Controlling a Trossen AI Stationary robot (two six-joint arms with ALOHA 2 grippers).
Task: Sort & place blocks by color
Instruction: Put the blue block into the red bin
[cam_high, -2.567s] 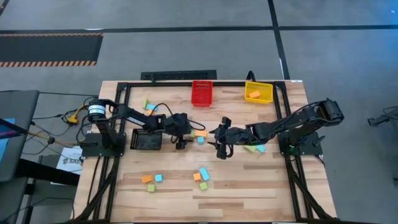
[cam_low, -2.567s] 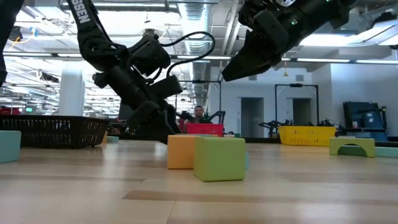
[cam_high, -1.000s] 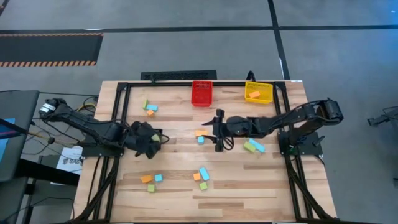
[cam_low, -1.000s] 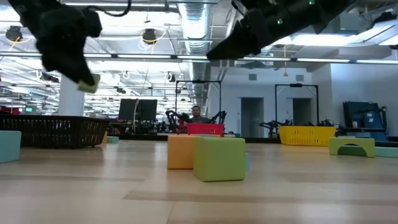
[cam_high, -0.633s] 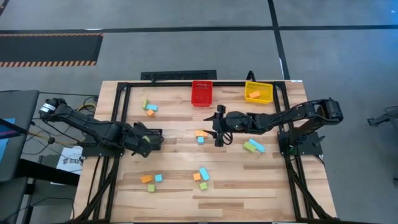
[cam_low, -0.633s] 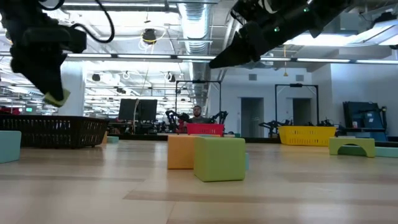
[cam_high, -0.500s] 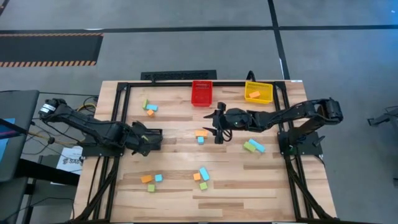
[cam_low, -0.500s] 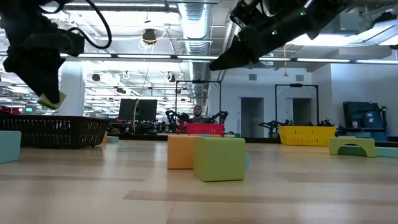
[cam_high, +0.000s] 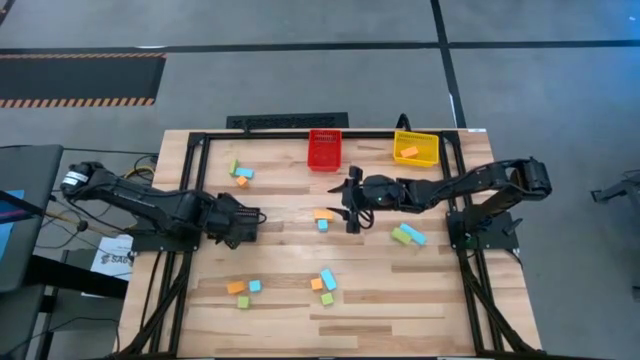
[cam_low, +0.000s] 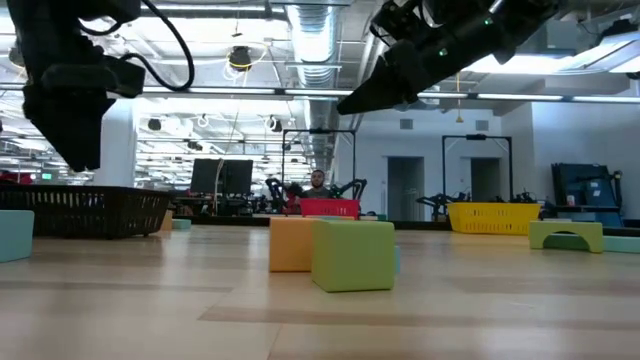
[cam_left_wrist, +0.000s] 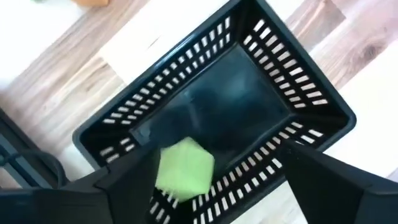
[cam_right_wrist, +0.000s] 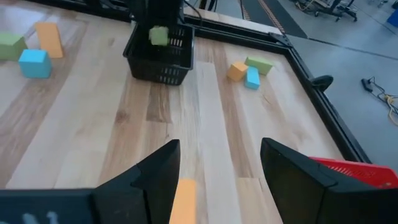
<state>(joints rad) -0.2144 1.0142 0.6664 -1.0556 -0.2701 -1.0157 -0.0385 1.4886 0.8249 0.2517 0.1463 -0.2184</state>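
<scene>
My left gripper (cam_high: 243, 218) hangs open over the black slotted bin (cam_high: 236, 226). In the left wrist view a green cube (cam_left_wrist: 185, 168) sits between its fingers (cam_left_wrist: 127, 183), close to one and well apart from the other, over the bin's opening (cam_left_wrist: 224, 93). The right wrist view shows the cube (cam_right_wrist: 158, 35) at the bin's rim. My right gripper (cam_high: 350, 220) hovers open above the table's middle, beside an orange block (cam_high: 322, 213) and a blue cube (cam_high: 323, 225). The orange block (cam_right_wrist: 182, 199) lies between its fingers in the right wrist view. My left gripper points down at the black bin, with the green cube (cam_left_wrist: 185, 168) next to one finger. I cannot tell whether that finger touches the cube.
A red bin (cam_high: 323, 150) and a yellow bin (cam_high: 415, 147) holding an orange piece stand at the far edge. Loose blocks lie far left (cam_high: 240, 172), near left (cam_high: 243, 287), near the middle (cam_high: 325, 284) and right of centre (cam_high: 408, 235). A black frame rims the table.
My left gripper has swung toward the table's left and risen over the black bin, releasing the green cube. In the low view the cube no longer shows below the fingers. My right gripper has drawn slightly toward the far edge.
</scene>
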